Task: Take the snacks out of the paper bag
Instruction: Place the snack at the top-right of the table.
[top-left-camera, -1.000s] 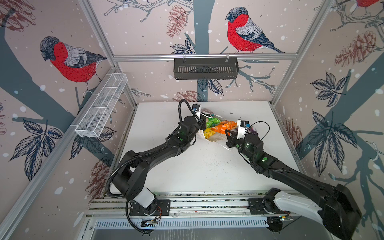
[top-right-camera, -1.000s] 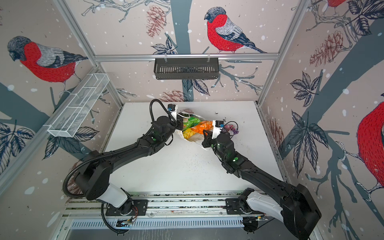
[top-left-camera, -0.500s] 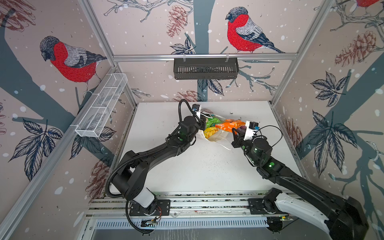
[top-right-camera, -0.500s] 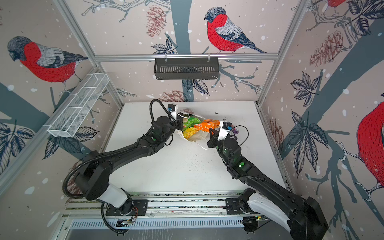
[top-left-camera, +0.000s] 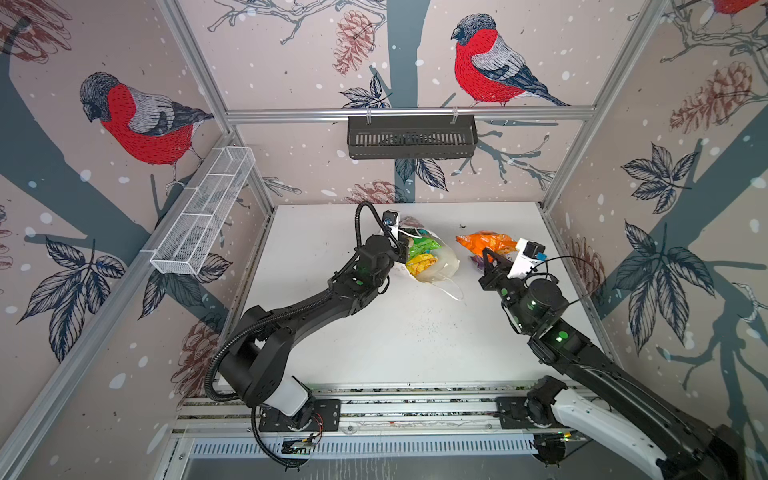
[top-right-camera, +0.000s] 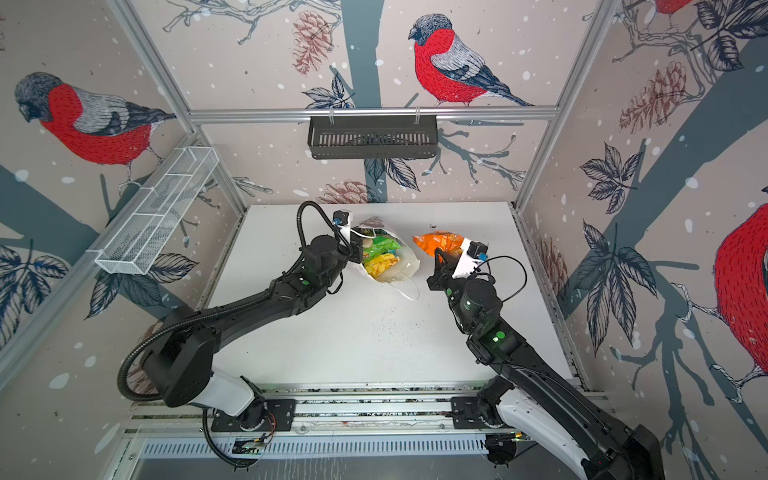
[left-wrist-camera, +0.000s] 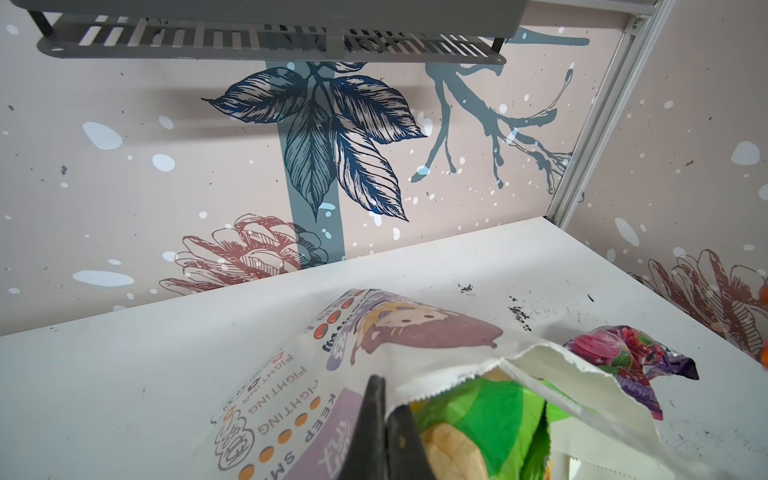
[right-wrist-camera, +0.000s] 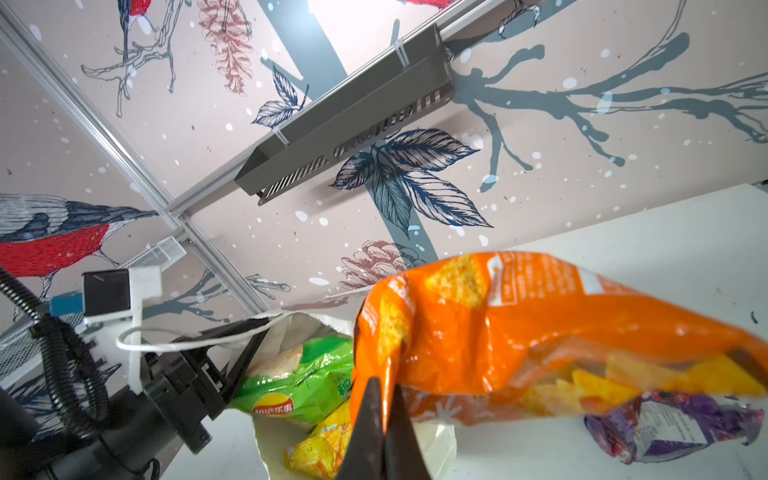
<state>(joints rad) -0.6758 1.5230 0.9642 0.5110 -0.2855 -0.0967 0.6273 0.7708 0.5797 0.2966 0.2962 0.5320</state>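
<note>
Pinching orange packet (right-wrist-camera: 540, 332) edge between right fingers (right-wrist-camera: 365, 436).

Left gripper (left-wrist-camera: 384, 419) pinches the paper bag (left-wrist-camera: 374, 345) — green packet (left-wrist-camera: 490, 419) inside, purple packet (left-wrist-camera: 623, 357) just beside.

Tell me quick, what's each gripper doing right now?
Left gripper: closed, pinching the rim of the paper bag.
Right gripper: closed, holding the orange snack packet.

Two black arms reach out from the near side. The left arm (top-left-camera: 316, 307) stretches far and rightward, left gripper (left-wrist-camera: 386, 401) clamped shut. The right arm (top-left-camera: 557, 336) angles far and leftward, right gripper (right-wrist-camera: 385, 388) clamped shut.
</note>
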